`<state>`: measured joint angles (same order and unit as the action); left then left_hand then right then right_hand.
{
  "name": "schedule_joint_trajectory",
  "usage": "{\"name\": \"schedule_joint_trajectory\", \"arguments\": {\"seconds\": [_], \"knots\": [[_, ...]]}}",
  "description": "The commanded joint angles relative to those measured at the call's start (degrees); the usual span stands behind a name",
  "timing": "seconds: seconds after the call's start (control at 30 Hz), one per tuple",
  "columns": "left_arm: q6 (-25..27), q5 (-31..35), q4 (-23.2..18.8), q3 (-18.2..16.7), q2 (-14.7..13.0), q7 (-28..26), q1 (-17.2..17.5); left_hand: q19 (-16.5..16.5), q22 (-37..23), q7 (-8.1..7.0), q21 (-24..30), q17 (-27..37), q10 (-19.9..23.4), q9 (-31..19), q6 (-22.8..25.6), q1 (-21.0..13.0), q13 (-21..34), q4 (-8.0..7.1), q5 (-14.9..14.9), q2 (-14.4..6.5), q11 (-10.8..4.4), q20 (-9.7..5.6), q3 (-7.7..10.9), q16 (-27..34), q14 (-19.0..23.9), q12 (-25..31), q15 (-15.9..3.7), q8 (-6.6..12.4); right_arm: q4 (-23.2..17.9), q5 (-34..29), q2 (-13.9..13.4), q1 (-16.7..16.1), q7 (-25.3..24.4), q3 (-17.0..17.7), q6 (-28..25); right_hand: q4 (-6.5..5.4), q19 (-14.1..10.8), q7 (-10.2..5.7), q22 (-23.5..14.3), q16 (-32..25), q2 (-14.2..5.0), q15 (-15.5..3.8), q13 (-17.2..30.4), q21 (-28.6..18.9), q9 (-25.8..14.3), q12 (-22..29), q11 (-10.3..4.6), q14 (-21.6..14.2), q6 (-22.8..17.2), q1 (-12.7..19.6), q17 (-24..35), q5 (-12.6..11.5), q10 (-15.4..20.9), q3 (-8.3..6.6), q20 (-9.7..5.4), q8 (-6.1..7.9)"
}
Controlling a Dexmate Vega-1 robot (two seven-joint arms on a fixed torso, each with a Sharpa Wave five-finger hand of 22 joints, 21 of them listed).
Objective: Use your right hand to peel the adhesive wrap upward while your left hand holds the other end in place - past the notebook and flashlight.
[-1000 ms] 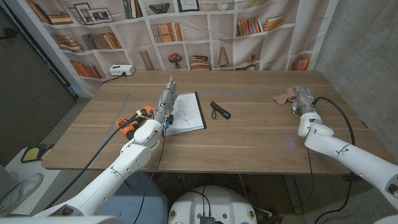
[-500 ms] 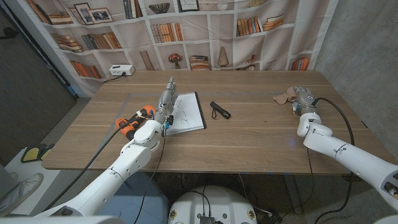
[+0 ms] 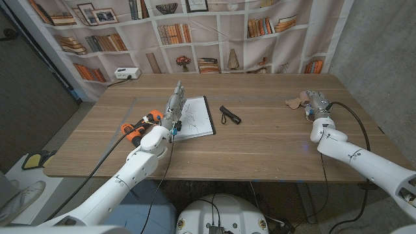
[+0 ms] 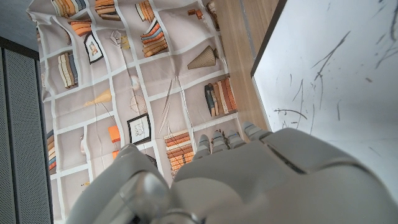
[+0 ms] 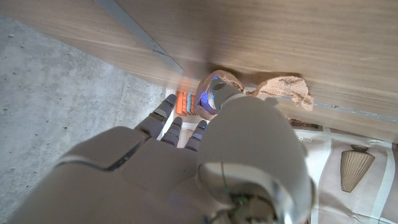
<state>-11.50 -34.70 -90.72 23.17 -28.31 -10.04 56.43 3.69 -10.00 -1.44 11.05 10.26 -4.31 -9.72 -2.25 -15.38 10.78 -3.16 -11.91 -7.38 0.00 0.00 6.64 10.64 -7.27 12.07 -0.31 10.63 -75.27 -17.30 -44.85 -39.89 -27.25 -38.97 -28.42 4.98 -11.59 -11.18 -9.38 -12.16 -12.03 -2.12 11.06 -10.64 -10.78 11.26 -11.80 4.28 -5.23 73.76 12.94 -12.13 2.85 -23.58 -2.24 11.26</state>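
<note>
Little changed over the last second — right hand (image 3: 316, 103) edged slightly toward the tan adhesive wrap (image 3: 298, 101) at far right, touching it; grip open. Left hand (image 3: 173, 107) unmoved, extended over notebook (image 3: 194, 117) beside flashlight (image 3: 229, 115) — open. Peel not begun.

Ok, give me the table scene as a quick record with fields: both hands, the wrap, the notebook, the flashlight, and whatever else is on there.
left hand: stretched over the near-left edge of the notebook, holds nothing visible
right hand: at the adhesive wrap, far right of the table; grip open
adhesive wrap: crumpled tan piece lying on the wood
notebook: open, white page with scribbles
flashlight: black, lying right of the notebook, apart from it
orange tool: left of the notebook, partly behind the left arm
table: wooden
</note>
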Motion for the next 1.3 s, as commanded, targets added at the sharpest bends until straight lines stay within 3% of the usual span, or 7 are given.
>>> {"name": "schedule_joint_trajectory", "arguments": {"seconds": [0.03, 0.43, 0.53, 0.83, 1.17, 1.3], "knots": [[0.0, 0.2, -0.2, 0.1, 0.1, -0.3, 0.2, -0.2, -0.1, -0.18, 0.2, 0.1, 0.2, -0.2, 0.2, 0.4, 0.2, 0.03, 0.2, -0.1, -0.11, -0.03, 0.57, 0.0, 0.4, 0.0, -0.04, -0.17, 1.6, 0.2, 0.2, 0.6, 0.0, -0.6, 1.0, 0.00, 0.5, -0.37, -0.2, -0.6, -0.40, -10.56, 0.3, 0.1, -0.3, 0.6, -0.26, -0.1, -0.8, 1.0, 0.4, -0.4, 0.8, -1.64, -6.24, 0.46], [0.3, -0.1, 0.3, 0.4, 0.3, 0.3, -0.3, -0.2, -0.1, -0.26, 0.2, 0.1, 0.2, -0.2, 0.2, 0.4, 0.2, 0.04, 0.2, -0.1, -0.13, -0.02, 0.61, 0.0, 0.4, 0.0, 0.02, -0.15, 2.8, -0.1, 0.3, 1.2, -0.2, -1.1, 1.6, -0.29, 0.8, -0.65, -0.3, -0.8, -0.46, -10.75, 0.3, -0.1, -0.3, 0.6, -0.33, -0.1, -1.0, 2.2, 0.9, -0.7, 0.8, -3.72, -6.45, 0.38], [0.3, -0.1, 0.5, 0.5, 0.4, 0.4, -0.5, -0.2, -0.1, -0.27, 0.2, 0.1, 0.2, -0.2, 0.2, 0.4, 0.2, 0.04, 0.2, -0.1, -0.08, -0.01, 0.62, 0.0, 0.4, 0.0, 0.02, -0.16, 2.8, 0.2, 0.4, 1.2, -0.1, -1.0, 1.6, -0.85, 0.8, -0.85, -0.3, -1.0, -0.43, -10.79, 0.3, -0.2, -0.3, 0.8, -0.37, -0.4, -1.6, 2.6, 1.2, -0.7, 1.4, -4.67, -6.49, 0.50], [0.1, -0.2, 1.0, 0.5, 0.6, 0.8, -0.9, -0.2, -0.1, -0.19, 0.2, 0.1, 0.3, -0.2, 0.2, 0.5, 0.2, 0.05, 0.2, -0.1, -0.14, -0.01, 0.65, 0.0, 0.4, 0.0, 0.02, -0.16, 1.5, 0.9, -0.2, 0.6, 0.9, -0.8, 1.8, -1.86, 0.7, -0.13, -0.3, -1.1, -0.15, -10.31, 0.3, -0.3, -0.3, 0.6, 0.44, -0.3, -1.1, 2.5, 1.6, -0.6, 1.0, -5.48, -6.13, 0.15], [0.0, -0.2, 1.6, 0.6, 0.8, 1.0, -1.2, -0.2, -0.1, -0.20, 0.2, 0.1, 0.2, -0.2, 0.2, 0.5, 0.2, 0.06, 0.2, 0.0, -0.11, 0.00, 0.69, 0.0, 0.4, -0.1, 0.06, -0.16, 1.9, 1.3, -0.2, 0.8, 1.6, -0.7, 2.9, -6.10, 0.0, 0.31, -0.2, -1.7, -0.11, -9.78, 0.5, -0.4, -0.3, 0.5, 1.22, -0.3, -0.9, -1.7, 2.2, 0.6, 0.8, -4.10, -5.61, 0.03], [0.1, -0.2, 1.7, 0.6, 0.8, 1.0, -1.4, -0.2, -0.1, -0.25, 0.2, 0.1, 0.2, -0.2, 0.3, 0.5, 0.2, 0.06, 0.2, 0.0, -0.06, -0.01, 0.71, 0.0, 0.5, -0.1, 0.06, -0.15, 2.3, 1.4, -0.1, 1.0, 1.6, -0.7, 3.2, -6.80, 0.2, 0.44, -0.2, -1.7, -0.36, -9.83, 0.5, -0.3, -0.4, 0.6, 1.29, -0.3, -1.3, -2.2, 2.4, 0.7, 1.2, -4.22, -5.68, 0.18]]}}
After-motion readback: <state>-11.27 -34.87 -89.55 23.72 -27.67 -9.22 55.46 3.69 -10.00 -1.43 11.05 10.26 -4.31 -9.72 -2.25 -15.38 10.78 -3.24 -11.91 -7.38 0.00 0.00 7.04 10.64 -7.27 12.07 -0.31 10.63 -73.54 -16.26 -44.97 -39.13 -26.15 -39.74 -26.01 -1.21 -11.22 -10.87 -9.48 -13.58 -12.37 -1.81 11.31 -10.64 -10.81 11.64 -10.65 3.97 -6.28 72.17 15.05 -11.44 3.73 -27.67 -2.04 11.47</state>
